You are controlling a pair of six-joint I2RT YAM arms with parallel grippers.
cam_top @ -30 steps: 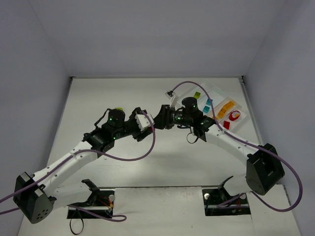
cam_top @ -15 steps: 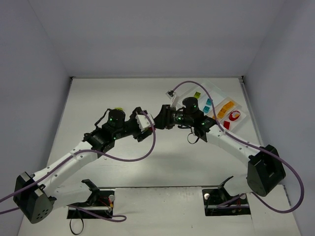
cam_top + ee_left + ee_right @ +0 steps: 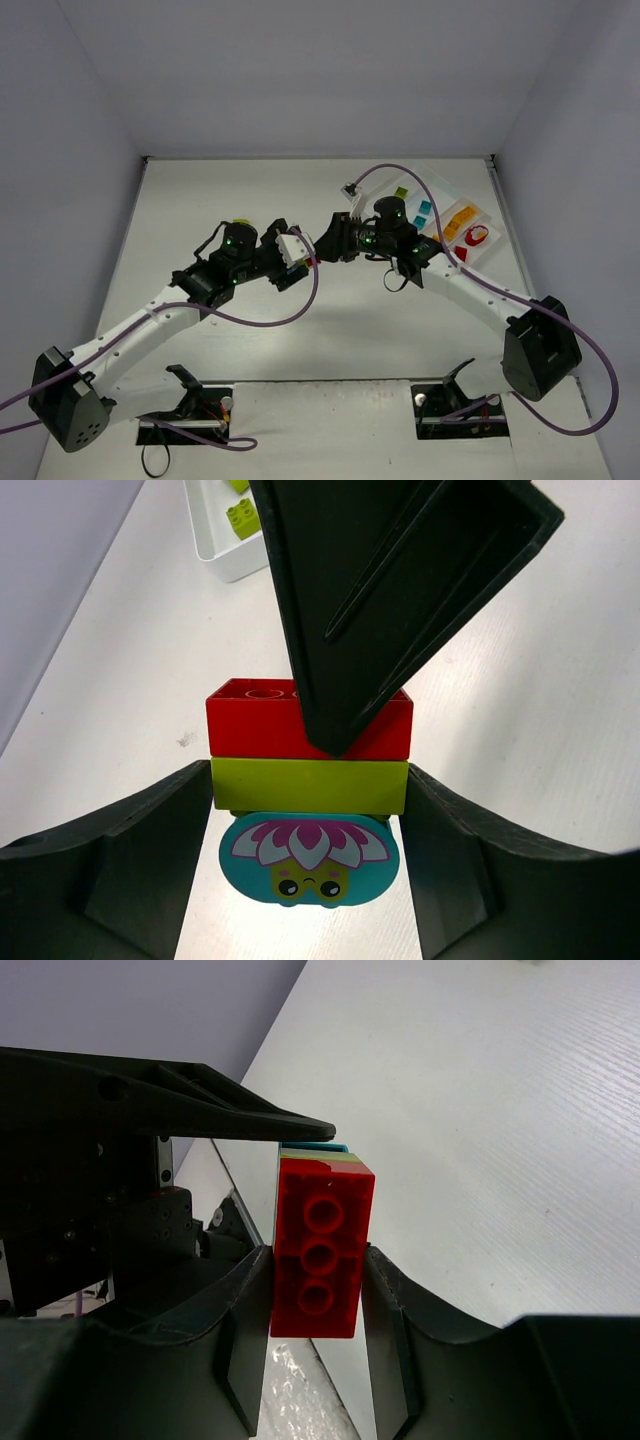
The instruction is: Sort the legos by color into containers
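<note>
A small stack of legos hangs in the air over the table's middle, between my two grippers. It is a red brick (image 3: 250,725) on a lime green brick (image 3: 308,785), with a teal piece (image 3: 308,855) bearing a flower face. My left gripper (image 3: 308,815) is part open around the lime green brick. My right gripper (image 3: 318,1300) is shut on the red brick (image 3: 320,1250). In the top view the grippers meet tip to tip, left (image 3: 303,255) and right (image 3: 326,246). The white divided tray (image 3: 441,196) lies at the far right.
The tray holds lime green (image 3: 401,193), teal (image 3: 422,210), orange-yellow (image 3: 458,222) and red (image 3: 461,254) legos in separate compartments, plus a red and white ring-shaped piece (image 3: 477,235). The tray's end with lime bricks (image 3: 240,515) shows in the left wrist view.
Both arms have shifted slightly; the right wrist has moved a little to the right. The grippers stay together at the stack.
</note>
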